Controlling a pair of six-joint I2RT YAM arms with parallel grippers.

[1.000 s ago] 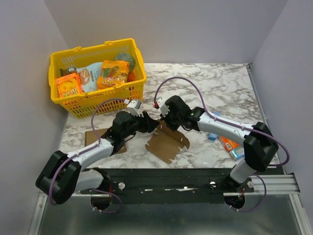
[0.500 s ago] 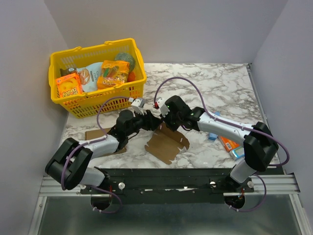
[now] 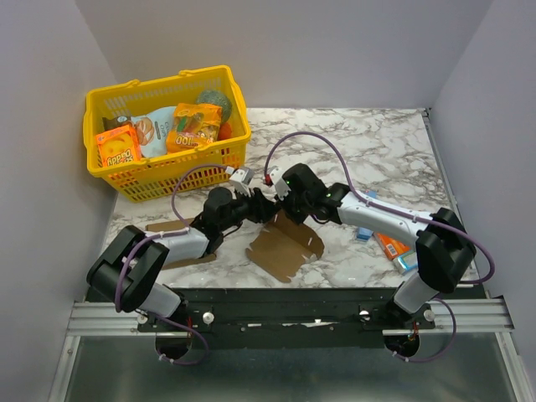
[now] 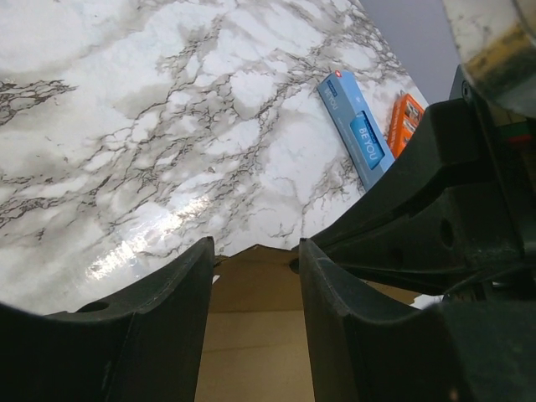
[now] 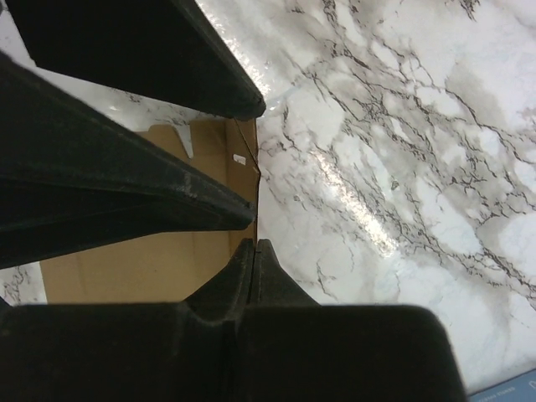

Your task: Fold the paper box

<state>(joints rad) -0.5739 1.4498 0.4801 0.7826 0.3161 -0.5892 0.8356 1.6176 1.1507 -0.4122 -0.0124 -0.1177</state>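
The paper box (image 3: pixel 285 247) is a brown creased sheet with notched tabs, lying on the marble table with its far flap raised. My right gripper (image 3: pixel 283 208) pinches that flap's thin edge; in the right wrist view its fingertips (image 5: pixel 254 244) are shut on the cardboard (image 5: pixel 142 260). My left gripper (image 3: pixel 265 209) faces it from the left and is open. In the left wrist view its fingers (image 4: pixel 167 318) stand either side of a brown panel (image 4: pixel 251 335) without touching it. The same left fingers (image 5: pixel 167 59) show dark in the right wrist view.
A yellow basket (image 3: pixel 176 172) with snack packs stands at the back left. A flat brown cardboard rectangle (image 3: pixel 166 226) lies under the left arm. A blue pack (image 4: pixel 356 134) and an orange pack (image 4: pixel 404 121) lie to the right of the box, near the right arm (image 3: pixel 394 219).
The left arm has reached further forward and right, bringing its gripper up to the raised flap, and its jaws have narrowed somewhat. The right gripper has kept its pinch.
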